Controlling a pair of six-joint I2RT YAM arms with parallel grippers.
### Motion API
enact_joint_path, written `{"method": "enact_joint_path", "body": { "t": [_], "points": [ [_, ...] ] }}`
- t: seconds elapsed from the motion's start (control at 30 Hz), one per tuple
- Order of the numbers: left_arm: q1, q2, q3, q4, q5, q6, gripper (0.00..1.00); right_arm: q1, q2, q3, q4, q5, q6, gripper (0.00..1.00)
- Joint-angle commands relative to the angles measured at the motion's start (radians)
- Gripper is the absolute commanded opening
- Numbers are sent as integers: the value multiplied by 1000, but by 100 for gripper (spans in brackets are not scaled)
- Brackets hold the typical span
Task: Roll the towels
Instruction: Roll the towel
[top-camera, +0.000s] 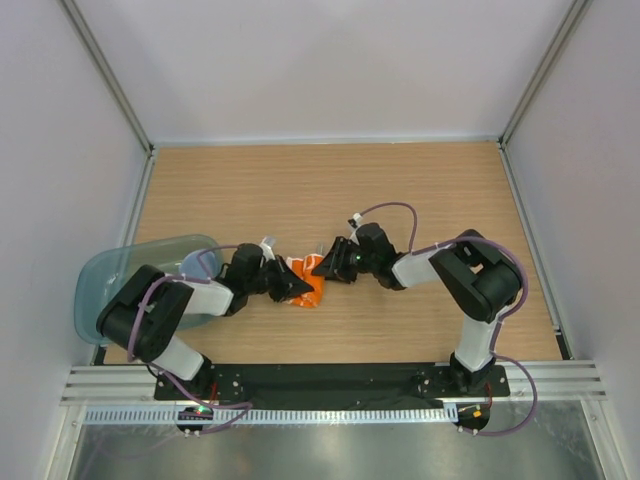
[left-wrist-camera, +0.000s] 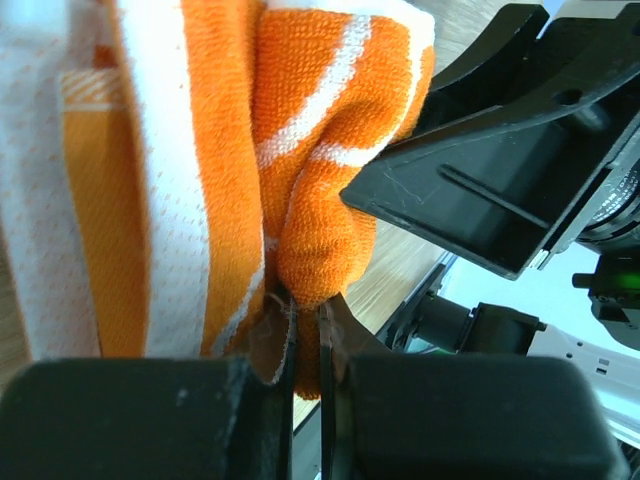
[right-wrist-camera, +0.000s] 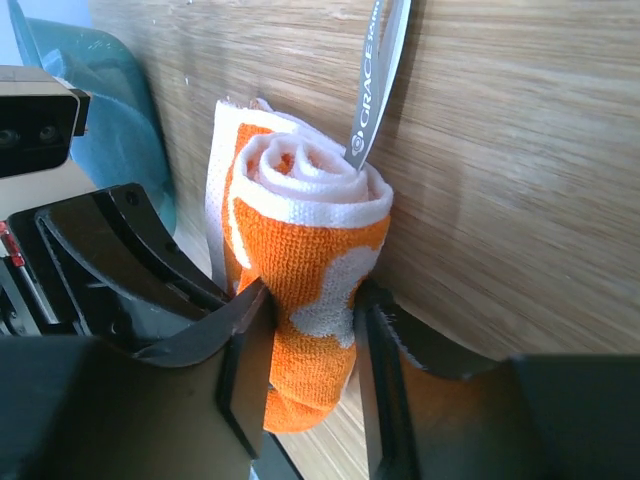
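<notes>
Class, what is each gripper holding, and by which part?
Only the left holds the orange towel: left gripper pinches a fold; right gripper is closing around the roll's end.

wooden table in a pale-walled bay, one plastic tray at its left side

the table (top-camera: 330, 190) is light wood with the grain running left to right, bare over its far half. a translucent blue-green tray (top-camera: 100, 275) sits at the near left corner, its rounded rim reaching past the table's left edge; the right wrist view catches a curved piece of the same tray (right-wrist-camera: 120, 120) lying on the wood. plain pale walls (top-camera: 330, 60) close in the far, left and right sides, with slanted aluminium posts (top-camera: 110, 75) at the far corners. along the near edge run a black plate (top-camera: 340, 380), a white slotted strip (top-camera: 330, 414) and brushed metal (top-camera: 330, 455).
</notes>
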Motion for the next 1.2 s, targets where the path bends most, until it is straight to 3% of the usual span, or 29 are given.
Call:
{"method": "enact_joint_path", "body": {
  "t": [0.0, 0.07, 0.1, 0.2, 0.3, 0.47, 0.63, 0.83, 1.0, 1.17],
  "points": [
    [6, 24, -3, -5, 14, 30, 1, 20, 18, 17, 60, 41, 5, 38],
    [6, 23, 14, -43, 19, 50, 8, 23, 2, 17, 23, 73, 2, 34],
    [8, 14, 20, -60, 16, 79, 19, 23, -7, 27, -8, 84, -8, 33],
    [8, -6, 51, -153, -17, 145, 36, 23, -48, 50, -152, 139, -47, 30],
    [3, -49, 82, -248, -58, 206, 46, 21, -107, 66, -299, 199, -88, 30],
    [-47, -168, 179, -463, -193, 321, 52, 21, -196, 84, -555, 297, -139, 29],
    [-245, -233, 307, -657, -487, 450, 55, 23, -280, 115, -779, 398, -174, 29],
    [-490, -259, 379, -640, -748, 577, 68, 23, -303, 132, -845, 394, -182, 27],
    [-657, -183, 433, -631, -873, 642, 68, 21, -294, 150, -856, 388, -179, 27],
    [-738, -56, 493, -623, -963, 657, 69, 21, -283, 164, -862, 375, -182, 27]
  ]
}}
